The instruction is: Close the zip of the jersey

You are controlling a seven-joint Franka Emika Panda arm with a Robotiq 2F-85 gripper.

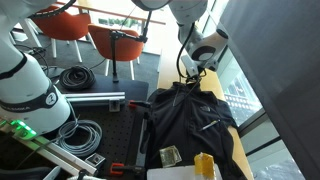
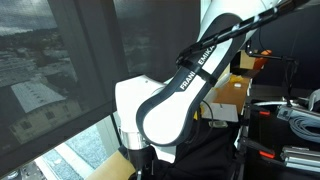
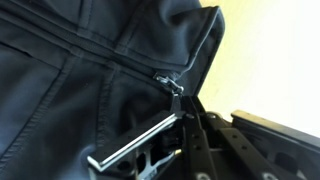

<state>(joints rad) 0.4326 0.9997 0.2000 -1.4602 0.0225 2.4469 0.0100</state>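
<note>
Zip point(image 3: 100, 57) of the large black long-sleeved jersey point(image 3: 60, 115) looks closed nearly to the collar point(image 3: 205, 40); little remains, my fingers point(image 3: 193, 138) clenched on its silver pull point(image 3: 172, 85).

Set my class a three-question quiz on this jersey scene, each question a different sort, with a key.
1. True or false: the jersey lies on the floor.
2. In the wrist view, what is nearest the jaws? A zip pull, B chair, C cable.
3. Fill in: the arm's lettering reads FRANKA ____.
Key: 1 false, it lies on the table; 2 A; 3 EMIKA.
</note>
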